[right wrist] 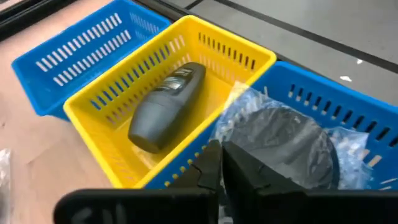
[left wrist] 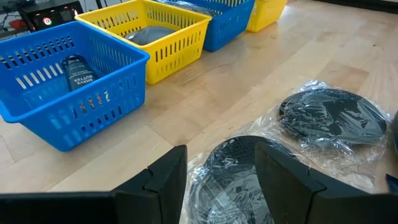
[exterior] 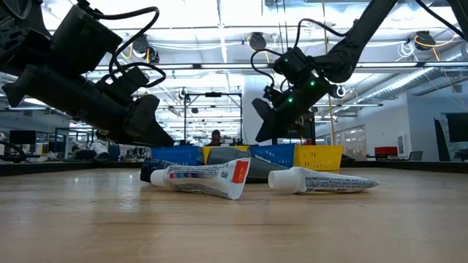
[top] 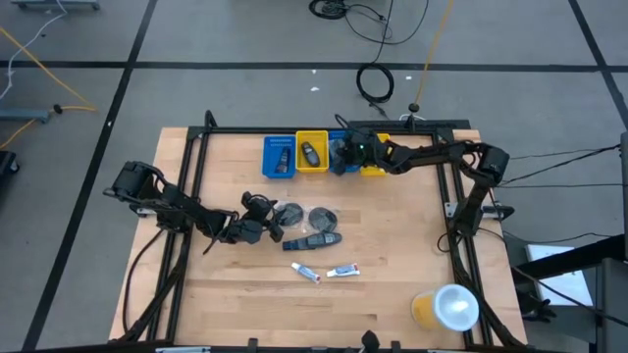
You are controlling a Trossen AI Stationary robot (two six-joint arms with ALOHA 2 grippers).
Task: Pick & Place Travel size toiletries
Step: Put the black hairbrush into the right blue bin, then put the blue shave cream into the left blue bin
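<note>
The left claw (left wrist: pixel 217 171) hangs spread over a wrapped dark disc (left wrist: pixel 233 180) near the yellow bin (top: pixel 312 152). The right claw (right wrist: pixel 217 168) hovers pressed together over the blue bin (right wrist: pixel 336 109) beside it.

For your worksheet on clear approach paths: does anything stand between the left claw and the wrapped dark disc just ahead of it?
Nothing visible does. The left claw is open just short of the nearer wrapped disc, its fingers on either side of the crinkled wrap. A second wrapped disc lies beyond, to one side. The right claw is over the bins.
</note>
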